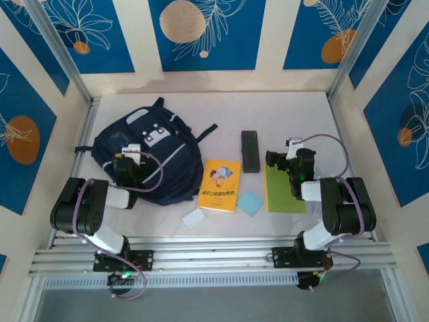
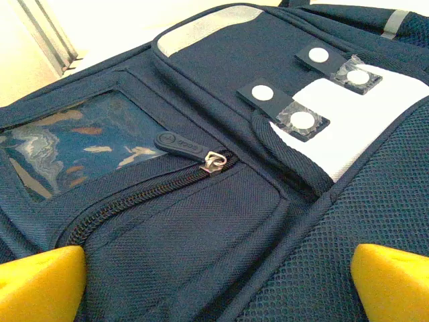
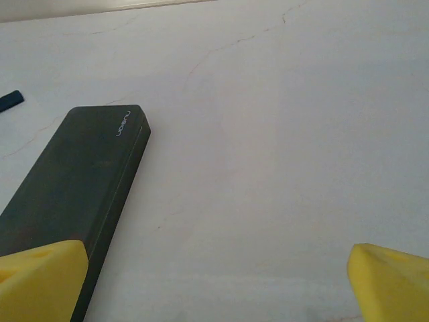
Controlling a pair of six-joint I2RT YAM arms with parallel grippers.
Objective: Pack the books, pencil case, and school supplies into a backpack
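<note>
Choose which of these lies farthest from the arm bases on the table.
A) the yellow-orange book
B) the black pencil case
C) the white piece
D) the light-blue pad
B: in the top view the black pencil case sits farther back on the table than the yellow-orange book, the light-blue pad and the white piece.
</note>
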